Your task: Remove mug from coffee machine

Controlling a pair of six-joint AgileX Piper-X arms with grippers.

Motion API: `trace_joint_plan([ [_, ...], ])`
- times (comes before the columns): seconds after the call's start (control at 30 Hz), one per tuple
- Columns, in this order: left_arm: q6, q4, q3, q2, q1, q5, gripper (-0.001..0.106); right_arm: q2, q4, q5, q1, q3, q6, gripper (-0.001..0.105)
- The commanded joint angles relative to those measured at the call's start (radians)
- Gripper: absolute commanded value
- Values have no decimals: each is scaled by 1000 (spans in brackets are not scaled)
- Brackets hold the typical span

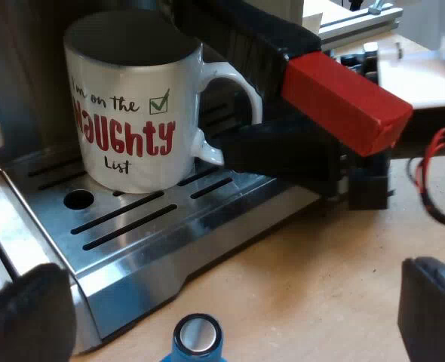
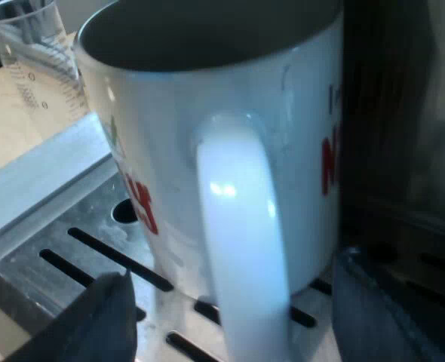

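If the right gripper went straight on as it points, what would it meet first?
Probably the handle of the mug, dead ahead between the right gripper's open fingers.

One each: mug [image 1: 132,113], tamper [image 1: 197,341], holder [image 1: 343,98], glass [image 2: 38,60]

- mug [image 1: 132,121]: white outside, dark inside; thin black script, one big word in red block letters, a green tick in a black-edged box.
- drip tray [image 1: 170,226]: brushed silver metal, striped with rows of dark slots.
- holder handle [image 1: 245,38]: black, with a bright red end [image 1: 347,102].
- tamper [image 1: 197,339]: blue, with a pale silvery centre.
- measuring glass [image 2: 34,60]: clear, with fine dark scale marks.
- tabletop [image 1: 305,279]: pale wood tone.
- left pincer [image 1: 230,320] and right pincer [image 2: 237,324]: black fingers.
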Motion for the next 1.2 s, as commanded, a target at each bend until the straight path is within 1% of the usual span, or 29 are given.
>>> trace_joint_plan([
  [0.03,-4,-8,0,0,-3,2,87,10,-13,-3,2,-32,-3,58],
  [0.1,-4,-8,0,0,-3,4,87,25,-13,-3,2,-59,-3,58],
  [0.27,-4,-8,0,0,-3,17,87,49,-13,13,2,-81,-3,58],
  [0.37,-4,-8,0,0,-3,17,87,51,-17,14,2,-80,-3,52],
  [0.4,-4,-8,0,0,-3,17,87,51,-22,20,2,-80,-3,45],
  [0.47,-4,-8,0,0,-3,17,87,51,-22,20,2,-80,-3,35],
  [0.5,-4,-8,0,0,-3,17,87,51,-22,20,2,-80,-3,25],
  [0.53,-4,-8,0,0,-3,17,87,51,-22,20,2,-80,-3,21],
  [0.6,-4,-8,0,0,-3,17,87,51,-22,20,2,-80,-3,4],
  [0.63,-4,-8,0,0,-3,17,87,51,-22,20,2,-80,-3,1],
  [0.9,-4,-8,0,0,-3,17,87,43,-9,20,2,-80,-5,0],
  [1.1,-4,-8,0,0,-3,17,87,-26,139,20,2,-74,-5,0],
  [1.2,-4,-8,0,0,-3,17,87,-59,173,20,2,-59,-5,0],
])
